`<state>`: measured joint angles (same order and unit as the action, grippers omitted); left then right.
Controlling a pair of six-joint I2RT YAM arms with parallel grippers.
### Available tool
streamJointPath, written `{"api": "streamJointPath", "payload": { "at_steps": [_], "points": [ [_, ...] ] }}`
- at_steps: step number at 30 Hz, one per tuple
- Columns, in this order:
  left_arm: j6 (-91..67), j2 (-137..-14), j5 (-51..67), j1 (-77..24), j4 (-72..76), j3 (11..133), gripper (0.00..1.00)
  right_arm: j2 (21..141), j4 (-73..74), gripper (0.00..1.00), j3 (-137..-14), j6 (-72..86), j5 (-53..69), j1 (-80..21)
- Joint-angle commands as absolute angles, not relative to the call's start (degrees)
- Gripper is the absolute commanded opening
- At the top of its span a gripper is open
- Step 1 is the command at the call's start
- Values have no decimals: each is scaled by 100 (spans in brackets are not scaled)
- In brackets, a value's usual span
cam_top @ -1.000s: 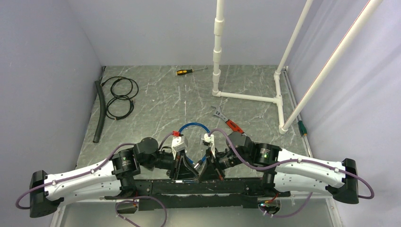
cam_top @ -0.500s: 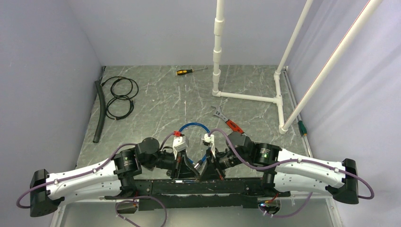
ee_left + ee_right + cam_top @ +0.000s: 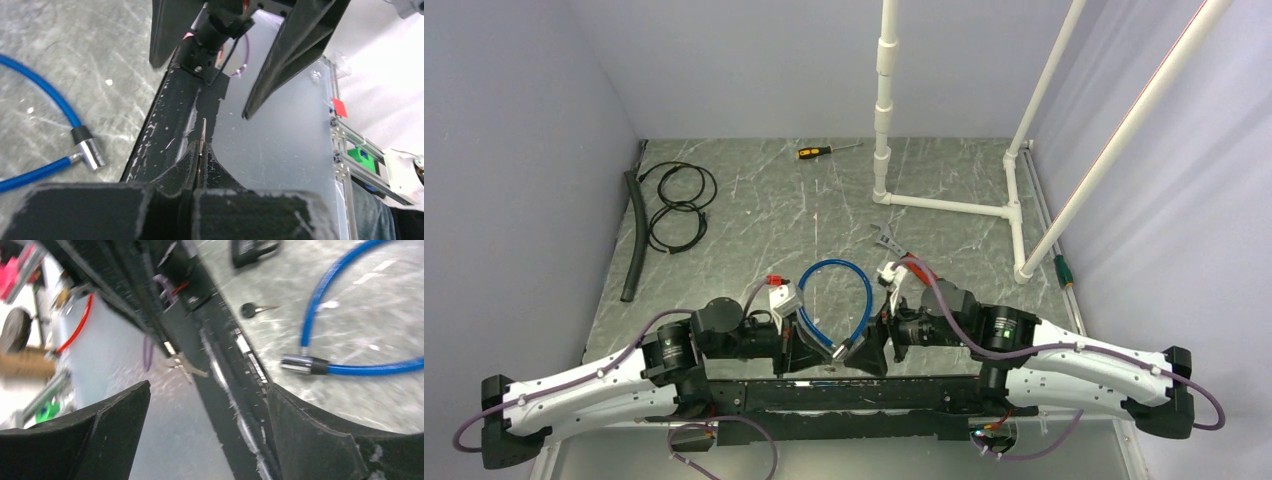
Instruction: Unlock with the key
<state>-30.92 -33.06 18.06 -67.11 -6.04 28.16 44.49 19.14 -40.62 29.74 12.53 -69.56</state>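
left claw is pinched shut on the key, hovering over the black rail. right claw is spread wide, holding nothing. the blue cable lock is lying just beyond them. key's not in it yet, so i reckon the unlocking is all left to do.

A robot lab cell: plain walls, white pipe frame, screwdriver on table.

Your top view looks down from high behind both arm bases, taking in the whole table. Your wrist views sit low and close at the near edge, facing inward. All three share the blue cable and black rail.
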Motion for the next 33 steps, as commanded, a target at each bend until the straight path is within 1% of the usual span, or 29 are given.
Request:
{"api": "streamJointPath", "payload": {
  "at_steps": [1, 2, 3, 9, 13, 16, 20, 26, 33],
  "points": [
    [-3118, -3100, 1111, -6731, -1329, 3182, 0, 4147, 2470, 94, -4320, 3855, -841, -6935],
    [-3128, -3079, 1020, -6731, -1476, 3228, 0, 4108, 2560, 99, -4314, 4027, -1077, -6935],
    [-3136, -3055, 912, -6728, -1613, 3286, 0, 4068, 2614, 99, -4297, 4209, -1239, -6935],
    [-3243, -2915, 580, -6731, -2207, 3617, 0, 3968, 2699, 100, -4028, 5141, -1861, -6932],
    [-3247, -2832, 493, -6731, -2713, 3920, 0, 4197, 2947, 100, -3981, 5825, -2397, -6926],
    [-3294, -2644, 403, -6728, -2895, 4039, 0, 4581, 3452, 99, -4144, 6475, -2818, -6926],
    [-3478, -2409, 23, -6732, -3446, 4304, 0, 5131, 3616, 95, -4334, 7080, -2841, -6926],
    [-3782, -2218, -994, -6732, -4458, 4663, 0, 6184, 3989, 91, -4839, 7684, -2754, -6935],
    [-3801, -2344, -1974, -6730, -5370, 5233, 0, 7699, 4889, 87, -5781, 8443, -2732, -7104]
  ]
}}
